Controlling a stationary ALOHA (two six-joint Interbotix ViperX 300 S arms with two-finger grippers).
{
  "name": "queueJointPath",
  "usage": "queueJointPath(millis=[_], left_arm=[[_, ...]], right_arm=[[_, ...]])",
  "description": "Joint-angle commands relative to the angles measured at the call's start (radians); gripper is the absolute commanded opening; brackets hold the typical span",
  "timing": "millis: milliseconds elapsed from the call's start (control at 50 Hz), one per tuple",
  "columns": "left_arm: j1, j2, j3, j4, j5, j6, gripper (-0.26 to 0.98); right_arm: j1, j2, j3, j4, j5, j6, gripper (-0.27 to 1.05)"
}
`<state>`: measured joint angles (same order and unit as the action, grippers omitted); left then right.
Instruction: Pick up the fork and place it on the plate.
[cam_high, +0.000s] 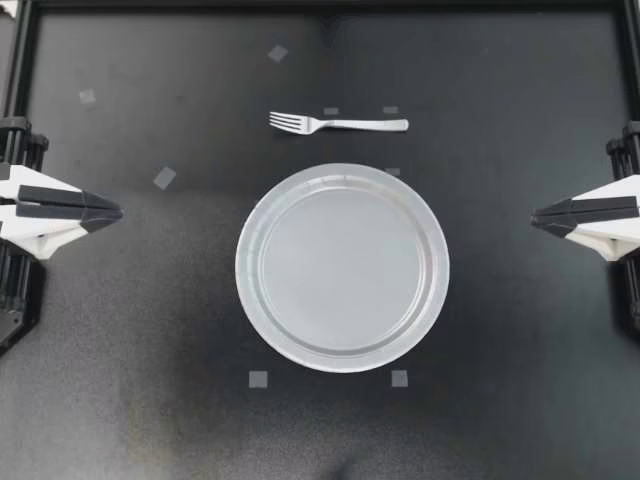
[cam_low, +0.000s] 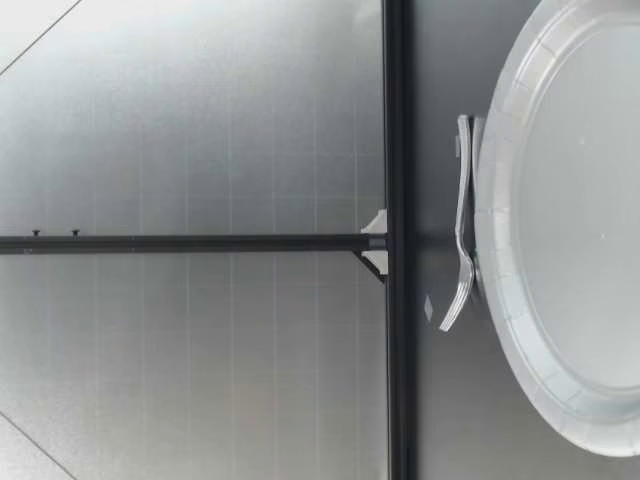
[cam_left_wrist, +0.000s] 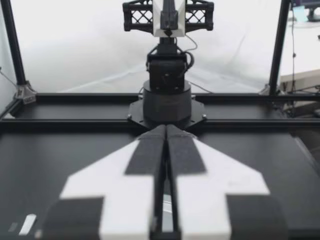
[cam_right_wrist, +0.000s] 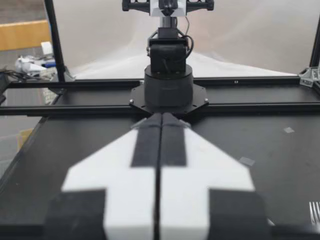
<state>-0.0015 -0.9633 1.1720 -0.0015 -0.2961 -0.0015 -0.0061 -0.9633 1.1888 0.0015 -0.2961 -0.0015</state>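
a: how far along is this looking?
b: no step is done yet, i'd judge. the fork (cam_high: 335, 124) is lying flat on the table (cam_high: 520, 400) in the upper middle of the top view, with its tines pointing toward the frame's left. it is lying just above the plate (cam_high: 342, 172) and apart from its rim. the plate is sitting empty in the centre.
a: and the arms?
b: my left gripper (cam_high: 116, 212) is sitting at the left edge and my right gripper (cam_high: 536, 215) at the right edge, both well apart from the fork. in each wrist view the jaws are pressing together, clenched on nothing.
a: so what is remaining?
b: everything, as i'm reading it: reaching, opening, grasping, lifting, setting the fork on the plate.
a: and the surroundings?
b: the surface is showing dark and matt, with small pale tape squares (cam_high: 258, 379) dotting it. a black frame (cam_high: 320, 5) is bordering it, and a pale backdrop (cam_low: 200, 120) is standing behind.
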Motion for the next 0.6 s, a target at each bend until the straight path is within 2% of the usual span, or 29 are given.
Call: queueJointPath(millis=[0, 80, 240, 280, 340, 460, 520, 580], left_arm=[[-0.008, -0.023, 0.026, -0.002, -0.011, 0.0, 0.02], [-0.008, -0.049, 0.044, -0.003, -0.015, -0.009, -0.07], [-0.008, -0.071, 0.043, -0.009, 0.002, -0.02, -0.08], [-0.008, -0.06, 0.034, -0.025, 0.02, -0.021, -0.08], [0.002, -0.038, 0.005, -0.081, 0.067, -0.021, -0.08], [0.041, 0.037, -0.114, -0.178, 0.295, -0.02, -0.07], [0.052, 0.094, -0.173, -0.195, 0.426, -0.023, -0.07], [0.052, 0.138, -0.201, -0.204, 0.459, -0.023, -0.07]], right_arm=[[-0.006, 0.003, 0.009, -0.002, -0.006, -0.003, -0.02], [-0.006, -0.011, 0.04, 0.0, -0.011, 0.005, -0.06], [-0.008, -0.06, 0.063, 0.018, -0.034, 0.026, -0.06], [-0.011, -0.066, 0.057, 0.021, -0.029, 0.028, -0.06], [-0.031, -0.061, 0.026, 0.032, -0.008, 0.029, -0.06], [-0.196, 0.005, -0.156, 0.04, 0.227, 0.025, -0.05], [-0.311, 0.081, -0.281, 0.012, 0.433, 0.005, -0.05], [-0.393, 0.155, -0.373, -0.032, 0.561, -0.018, -0.05]])
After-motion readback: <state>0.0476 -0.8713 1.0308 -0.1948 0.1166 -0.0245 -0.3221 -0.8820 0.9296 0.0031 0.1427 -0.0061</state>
